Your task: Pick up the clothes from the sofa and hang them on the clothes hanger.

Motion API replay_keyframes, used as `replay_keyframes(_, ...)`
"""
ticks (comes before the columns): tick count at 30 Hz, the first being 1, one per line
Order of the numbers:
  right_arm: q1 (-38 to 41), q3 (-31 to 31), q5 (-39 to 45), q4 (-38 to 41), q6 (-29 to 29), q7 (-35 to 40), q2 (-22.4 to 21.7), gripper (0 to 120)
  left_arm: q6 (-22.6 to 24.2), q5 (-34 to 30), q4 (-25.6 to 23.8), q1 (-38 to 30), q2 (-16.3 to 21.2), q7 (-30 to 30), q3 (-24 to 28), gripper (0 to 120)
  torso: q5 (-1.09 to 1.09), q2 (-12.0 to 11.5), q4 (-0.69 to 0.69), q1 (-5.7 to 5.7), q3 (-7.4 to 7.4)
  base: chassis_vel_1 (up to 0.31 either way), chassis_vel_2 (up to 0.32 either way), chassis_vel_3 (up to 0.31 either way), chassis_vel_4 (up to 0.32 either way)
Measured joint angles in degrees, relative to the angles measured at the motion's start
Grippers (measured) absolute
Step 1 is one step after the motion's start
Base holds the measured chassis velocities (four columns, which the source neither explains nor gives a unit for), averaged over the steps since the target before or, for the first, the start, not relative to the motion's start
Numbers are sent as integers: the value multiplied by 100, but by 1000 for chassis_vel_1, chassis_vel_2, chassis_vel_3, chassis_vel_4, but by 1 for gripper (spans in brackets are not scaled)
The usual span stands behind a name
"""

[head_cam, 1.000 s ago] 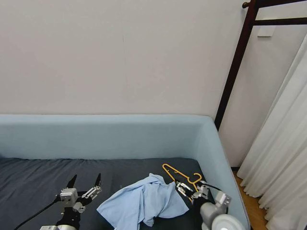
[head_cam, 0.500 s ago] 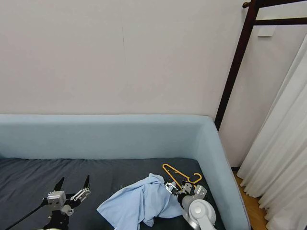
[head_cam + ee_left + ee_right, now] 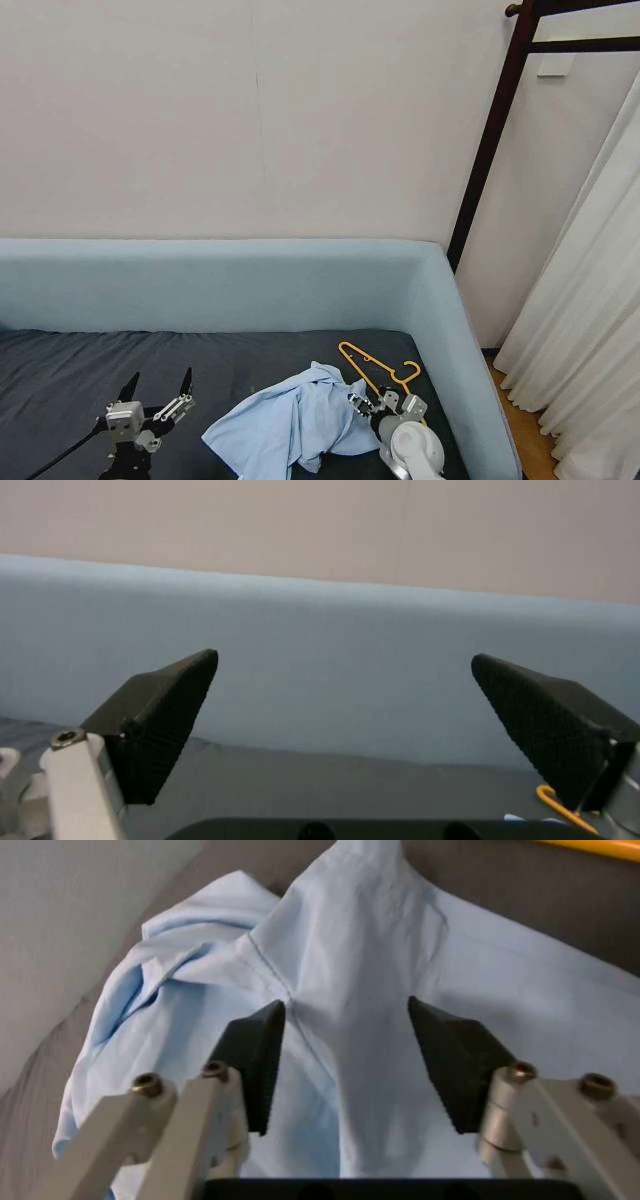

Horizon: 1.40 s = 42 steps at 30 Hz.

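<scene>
Blue shirt (image 3: 295,425) lies crumpled on the sofa (image 3: 250,285); the right gripper (image 3: 362,402) is closing on a fold; a thin layer may be pinched and slip; the left gripper (image 3: 157,392) is spread, apart.

No readable text anywhere right now: the small white wall plate (image 3: 553,66) up in the corner looks blank from here, and no lettering, brand or number can be made out on anything else
</scene>
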Motion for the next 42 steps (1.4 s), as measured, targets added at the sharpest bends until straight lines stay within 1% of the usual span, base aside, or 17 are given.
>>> replay_keyframes(2,-2,-3,-15,-1,2,-12,6,43,-2,0,9,-5,1,-1,0,100,0,0,0,0,0,0,0,0,0)
replay_keyframes(5,-32,-34,-119,-1,27,-154,21,25,-18,-4,23,-18,5,-4,7,100,0,0,0,0,0,0,0,0,0)
replay_keyframes(6,-32,-34,-119,-1,27,-154,21,25,-18,-4,23,-18,5,-4,7,100,0,0,0,0,0,0,0,0,0)
replay_keyframes(9,-75,-54,-227,1,92,-305,27,13,-23,-7,23,-24,12,-5,25,100,0,0,-1,0,0,0,0,0,0)
replay_keyframes(10,-75,-54,-227,1,92,-305,27,13,-23,-7,23,-24,12,-5,25,100,0,0,-1,0,0,0,0,0,0)
replay_keyframes(13,-124,-91,-372,36,169,-449,37,0,-28,-13,23,-36,28,-8,45,100,0,0,-1,0,0,0,0,0,0)
replay_keyframes(17,-174,-127,-492,90,343,-516,38,0,-38,-20,36,-51,52,-13,59,100,0,0,-1,0,0,0,0,0,0)
replay_keyframes(19,-219,-159,-555,155,516,-544,23,0,-43,-24,46,-61,65,-17,69,100,0,0,0,0,0,0,0,0,0)
replay_keyframes(20,-275,-212,-633,238,766,-589,-4,0,-45,-27,57,-73,75,-19,84,100,0,0,-1,0,0,0,0,0,0)
replay_keyframes(23,-336,-279,-689,356,1013,-662,-47,0,-48,-29,63,-81,78,-20,104,100,0,1,-1,0,0,0,0,0,0)
replay_keyframes(25,-529,-433,-709,744,1651,-960,-191,0,-71,-32,73,-99,81,-22,155,100,0,1,-1,0,0,0,0,0,0)
replay_keyframes(26,-529,-433,-709,744,1651,-960,-191,0,-71,-32,73,-99,81,-22,155,100,0,1,-1,0,0,0,0,0,0)
replay_keyframes(30,-818,-603,-726,1312,2557,-1601,-379,0,-133,-34,119,-147,83,-25,248,100,0,1,-1,-1,0,0,0,0,0)
replay_keyframes(35,-1027,-653,-1120,1600,3074,-2018,-435,0,-158,-41,115,-170,92,-25,322,100,0,1,-1,-1,0,0,0,0,0)
replay_keyframes(36,-1027,-653,-1120,1600,3074,-2018,-435,0,-158,-41,115,-170,92,-25,322,100,0,1,-1,-1,0,0,0,0,0)
replay_keyframes(37,-1088,-648,-1397,1658,3203,-2108,-463,0,-158,-58,95,-167,120,-29,339,100,0,1,-1,-1,0,0,0,0,0)
replay_keyframes(42,-1062,-651,-1604,1873,3250,-2146,-598,0,-158,-296,-38,-149,287,-67,300,100,0,1,-1,-1,0,0,0,0,0)
